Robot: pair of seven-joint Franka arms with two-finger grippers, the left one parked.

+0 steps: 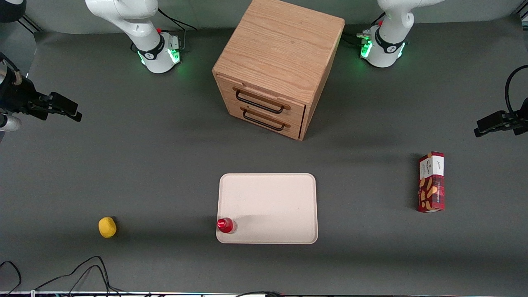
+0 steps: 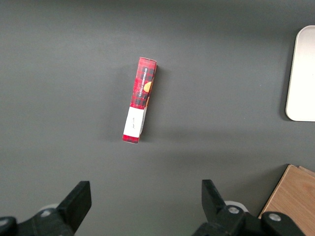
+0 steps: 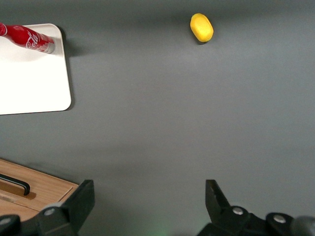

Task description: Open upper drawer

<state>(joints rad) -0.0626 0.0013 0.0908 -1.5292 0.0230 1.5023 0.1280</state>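
Note:
The wooden cabinet [image 1: 277,49] stands in the middle of the table, between the two arm bases. Its upper drawer [image 1: 264,95] is shut flush, with a thin black wire handle [image 1: 259,102]. The lower drawer [image 1: 267,119] beneath it is shut too. My gripper [image 1: 75,112] hovers above the bare table toward the working arm's end, well away from the cabinet. It is open and empty, as the right wrist view [image 3: 149,196] shows. A corner of the cabinet [image 3: 34,189] with a piece of black handle [image 3: 15,184] shows in that view.
A white tray [image 1: 272,198] lies in front of the cabinet, nearer the front camera, with a red bottle [image 1: 226,225] standing on its corner. A yellow lemon [image 1: 107,227] lies toward the working arm's end. A red snack box [image 1: 431,182] lies toward the parked arm's end.

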